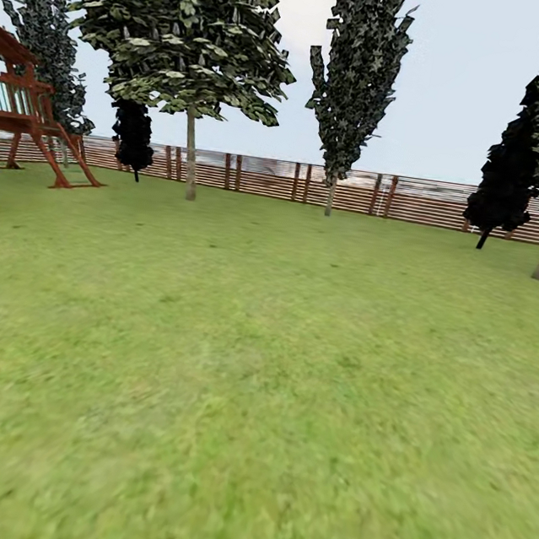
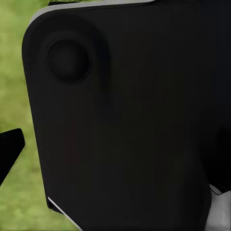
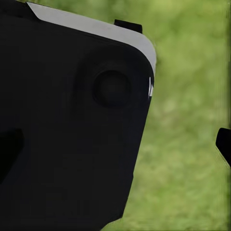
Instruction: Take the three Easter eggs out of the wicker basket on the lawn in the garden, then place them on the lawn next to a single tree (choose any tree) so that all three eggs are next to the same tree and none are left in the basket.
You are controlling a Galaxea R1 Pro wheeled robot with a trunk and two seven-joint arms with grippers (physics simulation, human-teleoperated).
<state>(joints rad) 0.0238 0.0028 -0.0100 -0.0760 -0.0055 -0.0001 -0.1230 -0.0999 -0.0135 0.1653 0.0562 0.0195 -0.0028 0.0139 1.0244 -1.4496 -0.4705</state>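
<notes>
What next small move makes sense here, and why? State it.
Probably turn the base to search for the wicker basket: ahead lie open lawn, a pale-trunked tree, the fence and a red playset. Both wrist views face grass past dark robot bodywork.

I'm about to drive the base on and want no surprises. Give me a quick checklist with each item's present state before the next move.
1. Open lawn ahead of the robot: ok, bare grass runs up to the fence.
2. Candidate tree with a pale trunk in sight: ok, the broad-canopy tree stands by the fence.
3. Wicker basket located: not ok, the head view has grass, trees and a red play frame.
4. Eggs located: not ok.
5. Claw states: cannot tell; a dark robot panel blocks the left wrist view and another dark panel the right.
</notes>
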